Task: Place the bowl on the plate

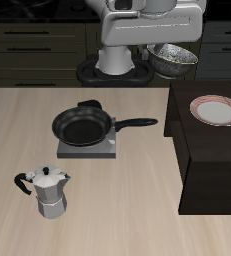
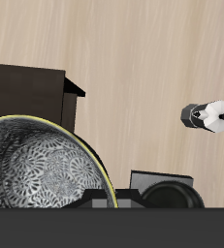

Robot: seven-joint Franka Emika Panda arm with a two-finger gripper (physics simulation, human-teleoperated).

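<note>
The bowl (image 1: pixel 173 59), shiny silver-grey metal with a speckled inside, hangs tilted in the air near the table's back, short of the dark box. My gripper (image 1: pixel 159 46) is shut on its rim. The bowl (image 2: pixel 36 167) fills much of the wrist view, with its patterned inside facing the camera; my fingertips show at the bottom there. The plate (image 1: pixel 216 110), white with a reddish-pink rim band, lies on top of the dark box (image 1: pixel 202 160), nearer the table's front edge than the bowl and lower. The plate is out of the wrist view.
A black frying pan (image 1: pixel 84 127) sits on a small grey stove plate (image 1: pixel 87 149) mid-table, its handle pointing toward the dark box (image 2: pixel 26 92). A silver moka pot (image 1: pixel 49 190) stands near the front edge, and it (image 2: pixel 208 116) shows in the wrist view too.
</note>
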